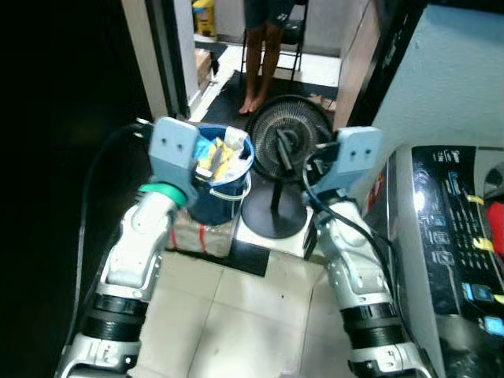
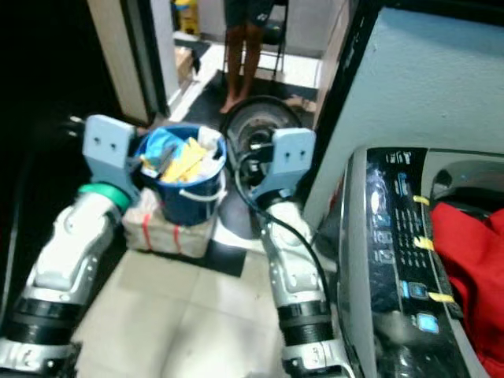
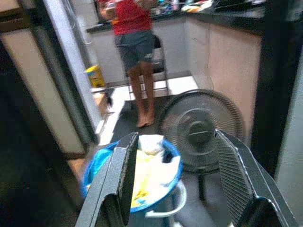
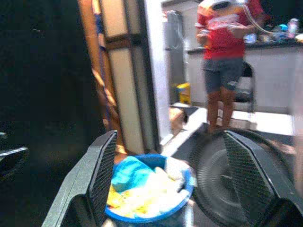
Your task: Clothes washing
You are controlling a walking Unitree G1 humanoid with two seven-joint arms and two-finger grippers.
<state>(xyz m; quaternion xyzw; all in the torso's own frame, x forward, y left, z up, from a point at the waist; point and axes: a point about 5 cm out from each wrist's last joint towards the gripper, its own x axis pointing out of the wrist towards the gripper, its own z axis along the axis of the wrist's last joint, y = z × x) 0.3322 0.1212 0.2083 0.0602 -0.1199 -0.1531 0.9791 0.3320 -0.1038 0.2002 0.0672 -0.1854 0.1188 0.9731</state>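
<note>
Brimming with yellow and white laundry, the blue bucket (image 1: pixel 224 183) stands upright.

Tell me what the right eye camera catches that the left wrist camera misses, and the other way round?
The right eye alone takes in the washing machine with a red cloth in it. The left wrist alone takes in the standing person's red shirt and a dark countertop. Both share the blue bucket of clothes, the floor fan and the person's legs.

Head stereo pair looking down, both wrist cameras facing forward, all sharing blue bucket (image 1: pixel 224 177) and fan (image 1: pixel 287 150)
</note>
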